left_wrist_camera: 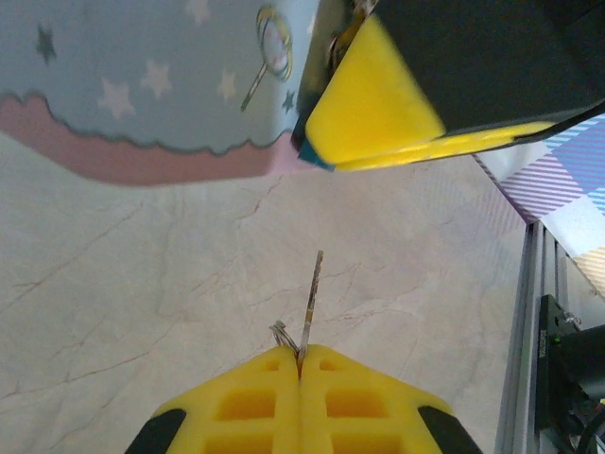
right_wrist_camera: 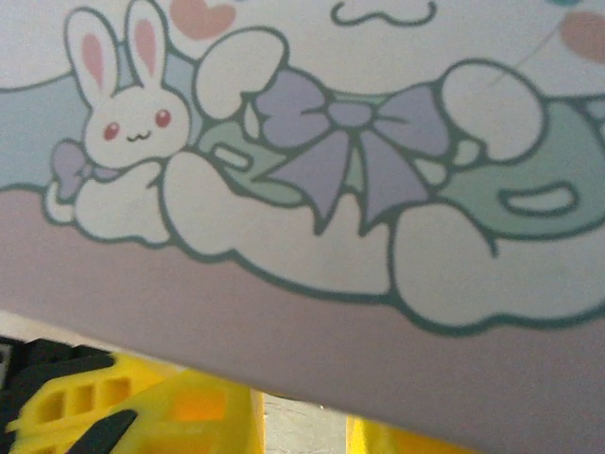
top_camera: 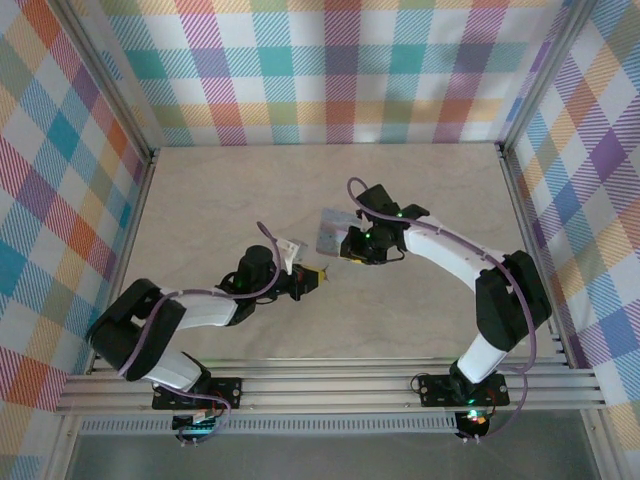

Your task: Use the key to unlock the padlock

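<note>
The left gripper (left_wrist_camera: 301, 357) is closed on the key (left_wrist_camera: 311, 298), its blade pointing toward the tin box (left_wrist_camera: 142, 85) without touching it. The padlock (left_wrist_camera: 337, 43) sits at the box's corner, beside the right gripper (top_camera: 350, 247); whether that one grips anything I cannot tell

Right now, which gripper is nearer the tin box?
Right. The right gripper is right at the tin box's corner. The left gripper, its jaws shut on the key, stops short of it, with bare table between.
</note>
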